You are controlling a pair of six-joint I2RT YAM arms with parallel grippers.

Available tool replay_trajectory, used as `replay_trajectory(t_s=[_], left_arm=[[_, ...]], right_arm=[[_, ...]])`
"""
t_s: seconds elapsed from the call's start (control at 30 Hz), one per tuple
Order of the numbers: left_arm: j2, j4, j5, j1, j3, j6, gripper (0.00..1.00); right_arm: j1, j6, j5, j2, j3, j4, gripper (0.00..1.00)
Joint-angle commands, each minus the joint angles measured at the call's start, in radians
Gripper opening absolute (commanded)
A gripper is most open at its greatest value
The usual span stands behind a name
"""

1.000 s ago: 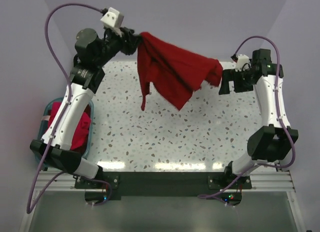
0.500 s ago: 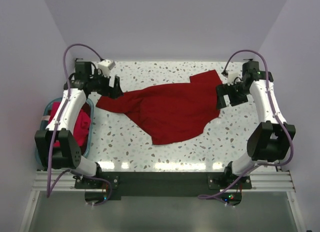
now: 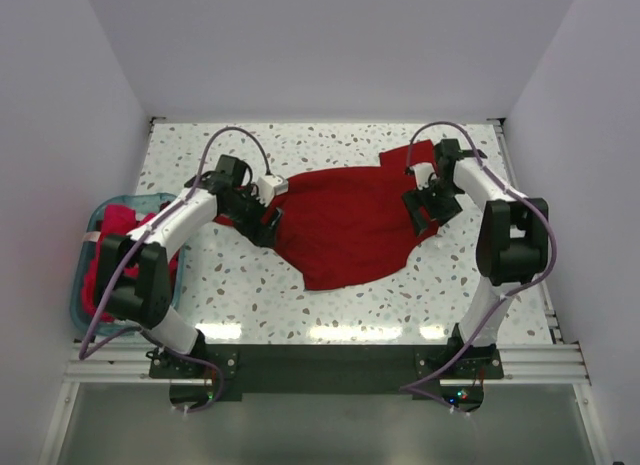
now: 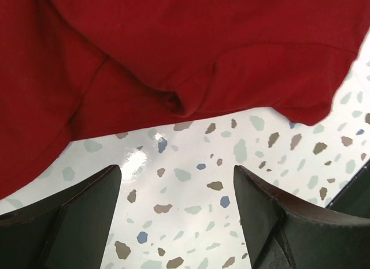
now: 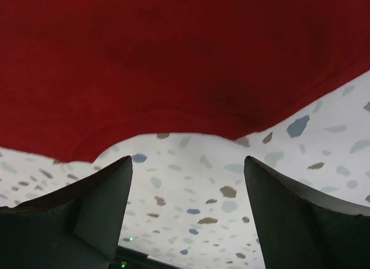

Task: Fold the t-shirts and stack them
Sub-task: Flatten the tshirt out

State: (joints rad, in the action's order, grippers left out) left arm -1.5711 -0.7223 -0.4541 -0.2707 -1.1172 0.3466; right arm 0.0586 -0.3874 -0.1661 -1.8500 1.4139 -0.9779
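A deep crimson t-shirt (image 3: 345, 220) lies spread loosely on the speckled table, with some folds and wrinkles. My left gripper (image 3: 262, 221) is low at its left edge, open and empty. In the left wrist view the left gripper (image 4: 176, 170) has bare table between its fingers, and the shirt's hem (image 4: 191, 49) lies just beyond the tips. My right gripper (image 3: 420, 207) is low at the shirt's right edge, open and empty. The right wrist view shows the right gripper (image 5: 188, 162) over bare table, with the shirt's edge (image 5: 173, 61) just ahead. Brighter pinkish-red shirts (image 3: 117, 223) lie in a basket.
A teal plastic basket (image 3: 112, 207) stands at the table's left edge, partly hidden by my left arm. White walls close in the table at the back and both sides. Bare speckled table (image 3: 330, 315) shows in front of the shirt.
The left gripper brought the crimson shirt down from the air onto the table and let go of it, and both grippers moved inward. They now sit open at its left and right edges.
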Motion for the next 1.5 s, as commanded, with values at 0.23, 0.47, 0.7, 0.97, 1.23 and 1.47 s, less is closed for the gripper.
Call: replay_trajectory(t_s=[0.23, 0.47, 0.7, 0.97, 1.23, 1.47], left_arm=[[-0.13, 0.055, 0.074, 0.007, -0.096, -0.099, 0.83], [-0.21, 0.118, 0.212, 0.05, -0.145, -0.196, 0.76], [-0.381, 0.087, 0.288, 0.1, -0.295, -0.196, 0.72], [-0.624, 0.032, 0.247, 0.131, -0.653, -0.167, 0.67], [-0.287, -0.121, -0.086, 0.137, -0.502, 0.115, 0.84], [0.031, -0.229, -0.141, -0.013, -0.043, 0.41, 0.88]], right_arm=[[0.003, -0.03, 0.151, -0.198, 0.117, 0.134, 0.74], [0.052, -0.109, 0.206, -0.212, -0.001, 0.091, 0.45], [0.203, -0.203, 0.14, -0.085, -0.211, -0.002, 0.24], [0.28, -0.222, -0.038, 0.009, -0.144, -0.18, 0.0], [0.113, -0.272, -0.093, 0.083, 0.02, -0.308, 0.49], [0.073, -0.412, 0.138, 0.152, -0.147, -0.139, 0.6]])
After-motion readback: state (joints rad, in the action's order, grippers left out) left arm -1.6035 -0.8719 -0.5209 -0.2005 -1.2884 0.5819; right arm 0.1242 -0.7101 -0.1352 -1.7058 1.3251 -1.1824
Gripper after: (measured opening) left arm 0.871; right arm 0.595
